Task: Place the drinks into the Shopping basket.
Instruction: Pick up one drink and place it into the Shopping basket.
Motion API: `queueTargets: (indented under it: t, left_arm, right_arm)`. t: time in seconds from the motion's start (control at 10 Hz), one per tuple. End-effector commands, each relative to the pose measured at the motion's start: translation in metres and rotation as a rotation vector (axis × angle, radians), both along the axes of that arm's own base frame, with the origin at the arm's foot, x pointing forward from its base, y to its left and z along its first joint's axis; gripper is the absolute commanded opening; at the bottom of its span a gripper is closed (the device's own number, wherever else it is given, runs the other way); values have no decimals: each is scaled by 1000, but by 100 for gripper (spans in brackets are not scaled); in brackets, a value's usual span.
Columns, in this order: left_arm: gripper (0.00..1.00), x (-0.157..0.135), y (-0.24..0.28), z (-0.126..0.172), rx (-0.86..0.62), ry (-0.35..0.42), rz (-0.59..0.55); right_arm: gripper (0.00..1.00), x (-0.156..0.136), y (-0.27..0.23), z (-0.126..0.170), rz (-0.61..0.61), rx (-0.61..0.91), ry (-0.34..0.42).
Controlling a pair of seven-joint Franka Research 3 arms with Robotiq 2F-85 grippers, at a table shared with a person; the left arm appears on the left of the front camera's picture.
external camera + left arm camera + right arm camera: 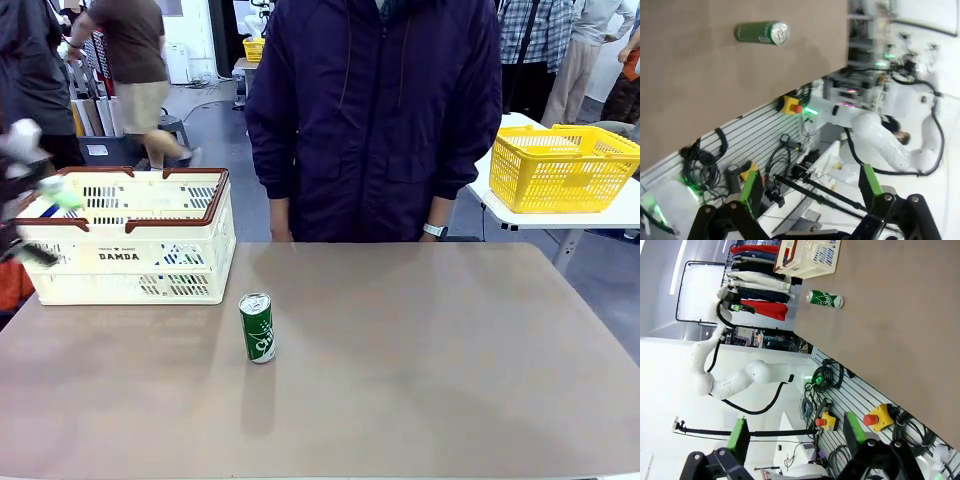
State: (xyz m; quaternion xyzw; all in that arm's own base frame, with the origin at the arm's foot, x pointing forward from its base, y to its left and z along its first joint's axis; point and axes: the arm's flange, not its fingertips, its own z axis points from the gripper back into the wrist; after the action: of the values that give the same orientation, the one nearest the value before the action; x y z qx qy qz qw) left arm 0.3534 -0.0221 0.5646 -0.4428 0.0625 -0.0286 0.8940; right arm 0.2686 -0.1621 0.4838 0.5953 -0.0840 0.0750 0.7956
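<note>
A green drink can [257, 327] with white markings stands upright on the brown table, just in front of the Shopping basket's right corner. It also appears in the left wrist view [762, 33] and the right wrist view [825, 298]. The cream Shopping basket [130, 235] with its brown rim sits at the table's far left [810, 255]; blue shapes show through its holes. My left gripper [45, 215] is a blur at the basket's left end, off the table's edge. It is open [810, 195] with nothing between its pads. My right gripper [795, 432] is open and empty, off the table.
A person in a dark jacket [375, 110] stands at the table's far edge, hands out of sight. A yellow mesh basket [560, 165] sits on another table at the back right. Cables and emergency stop buttons [880, 417] lie on the slatted metal base beside the table's near edge.
</note>
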Motion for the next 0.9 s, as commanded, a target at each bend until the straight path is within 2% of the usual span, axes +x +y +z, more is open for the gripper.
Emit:
queueTargets:
  t: [0.0, 0.1, 0.2, 0.4, 0.5, 0.6, 0.8]
  left_arm:
    - [100, 42, -113, 45, 379, 143, -68]
    - [100, 55, -160, 47, 498, 157, -17]
    - [100, 64, -202, 38, 564, 119, -5]
    - [100, 65, -260, 5, 674, -52, 57]
    - [100, 59, -272, -15, 697, -137, 26]
    - [100, 56, -274, -35, 694, -180, -13]
    - [100, 52, -275, -70, 692, -250, -6]
  right_arm:
    - [100, -1, 1, 6, -9, 20, 10]
    - [100, -1, 1, 6, -9, 20, 10]
    - [100, -1, 1, 6, -9, 20, 10]
    - [100, -1, 1, 6, -9, 20, 10]
    - [100, -1, 1, 6, -9, 20, 10]
    - [100, -1, 1, 6, -9, 20, 10]
    - [100, -1, 1, 6, -9, 20, 10]
